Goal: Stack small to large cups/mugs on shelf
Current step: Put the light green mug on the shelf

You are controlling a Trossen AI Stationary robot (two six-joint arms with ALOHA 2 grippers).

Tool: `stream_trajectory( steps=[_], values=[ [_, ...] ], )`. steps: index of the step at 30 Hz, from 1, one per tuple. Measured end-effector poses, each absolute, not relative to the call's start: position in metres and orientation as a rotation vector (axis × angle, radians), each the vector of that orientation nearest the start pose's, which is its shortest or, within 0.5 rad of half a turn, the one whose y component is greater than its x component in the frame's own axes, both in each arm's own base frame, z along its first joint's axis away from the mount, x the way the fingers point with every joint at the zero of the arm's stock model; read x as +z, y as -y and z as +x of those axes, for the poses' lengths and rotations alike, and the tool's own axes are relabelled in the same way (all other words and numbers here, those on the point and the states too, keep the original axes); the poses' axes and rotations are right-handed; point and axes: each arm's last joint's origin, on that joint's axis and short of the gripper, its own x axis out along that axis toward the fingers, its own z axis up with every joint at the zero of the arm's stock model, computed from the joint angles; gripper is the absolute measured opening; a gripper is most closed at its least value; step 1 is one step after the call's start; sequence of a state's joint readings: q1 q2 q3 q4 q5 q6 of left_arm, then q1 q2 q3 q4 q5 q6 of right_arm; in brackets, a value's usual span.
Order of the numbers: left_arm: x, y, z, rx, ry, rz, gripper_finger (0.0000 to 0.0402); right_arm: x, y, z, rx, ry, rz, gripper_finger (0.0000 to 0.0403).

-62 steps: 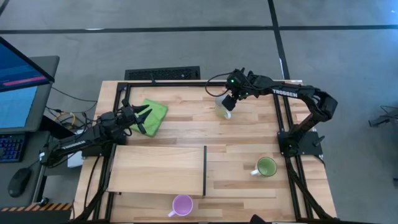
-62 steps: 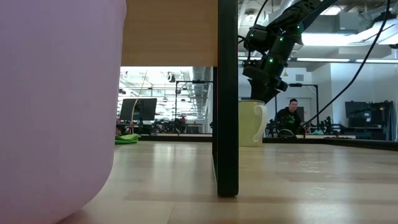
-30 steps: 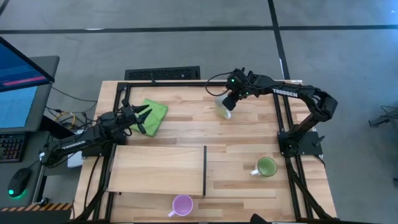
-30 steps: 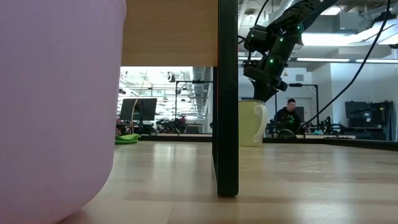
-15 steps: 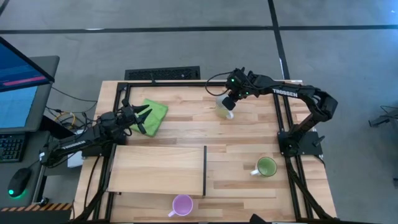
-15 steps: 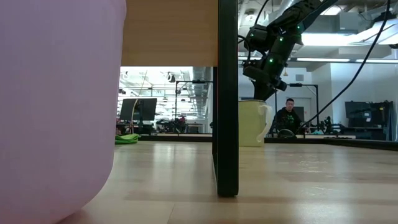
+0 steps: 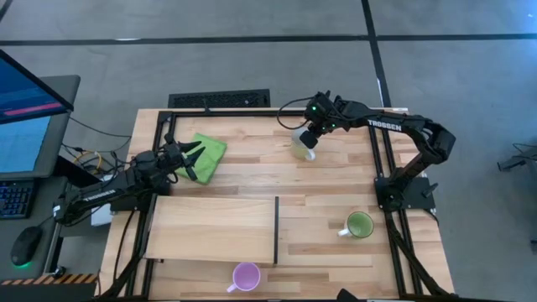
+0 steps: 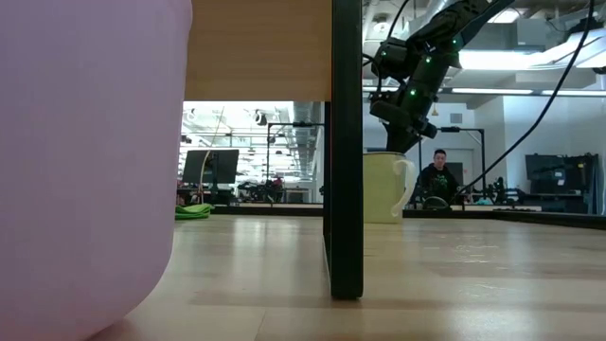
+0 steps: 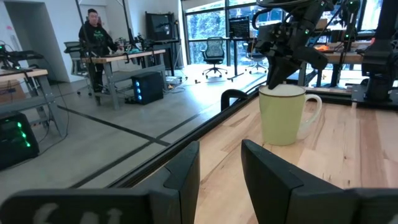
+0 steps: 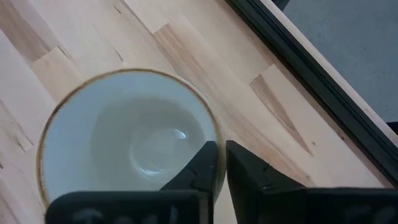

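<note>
A cream mug (image 7: 300,148) stands upright on its base on the far part of the table, with my right gripper (image 7: 310,137) shut on its rim from above. The same mug shows in the low view (image 8: 383,188) and the left wrist view (image 9: 283,116). A green mug (image 7: 360,225) stands near the right edge and a light purple mug (image 7: 246,276) at the near edge. The pale shelf board (image 7: 210,228) lies flat to the left of the green mug. My left gripper (image 7: 194,159) waits open over the left side, pointing level. My right gripper holds the cream mug's rim (image 10: 215,144), one finger (image 10: 202,167) inside the cup and the other outside its wall. The fingers slant down from above and from the table's right. The mug stays upright with its base on the table.
A green folded cloth (image 7: 211,149) lies at the far left, under my left gripper. The shelf's dark edge strip (image 8: 346,142) stands in front of the low camera, with the purple mug (image 8: 85,161) filling that view's left. A person stands in the room beyond the table.
The cream mug has turned a little on the table under my right gripper: in the low view its handle now sticks out farther to the side than a second ago. Both arms have kept their places.
</note>
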State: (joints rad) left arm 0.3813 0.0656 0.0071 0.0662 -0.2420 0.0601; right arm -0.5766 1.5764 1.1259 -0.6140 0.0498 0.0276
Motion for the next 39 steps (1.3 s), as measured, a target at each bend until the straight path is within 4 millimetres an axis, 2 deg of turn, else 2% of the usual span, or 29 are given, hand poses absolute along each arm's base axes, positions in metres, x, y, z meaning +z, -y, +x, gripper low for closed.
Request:
stream_trajectory(
  steps=[15,24,31,39],
  values=[
    [0.167,-0.044,0.091,0.623,-0.011,0.059,0.011,0.229,0.168,0.266,-0.583,-1.038,0.328,0.0056],
    [0.167,-0.044,0.091,0.623,-0.011,0.059,0.011,0.212,0.171,0.279,-0.566,-1.065,0.317,0.0056],
    [0.167,-0.044,0.091,0.623,-0.015,0.069,0.011,0.213,0.171,0.28,-0.541,-1.059,0.295,0.0024],
    [0.167,-0.044,0.091,0.623,-0.018,0.083,0.011,0.212,0.171,0.279,-0.537,-1.061,0.294,0.0023]
  ],
)
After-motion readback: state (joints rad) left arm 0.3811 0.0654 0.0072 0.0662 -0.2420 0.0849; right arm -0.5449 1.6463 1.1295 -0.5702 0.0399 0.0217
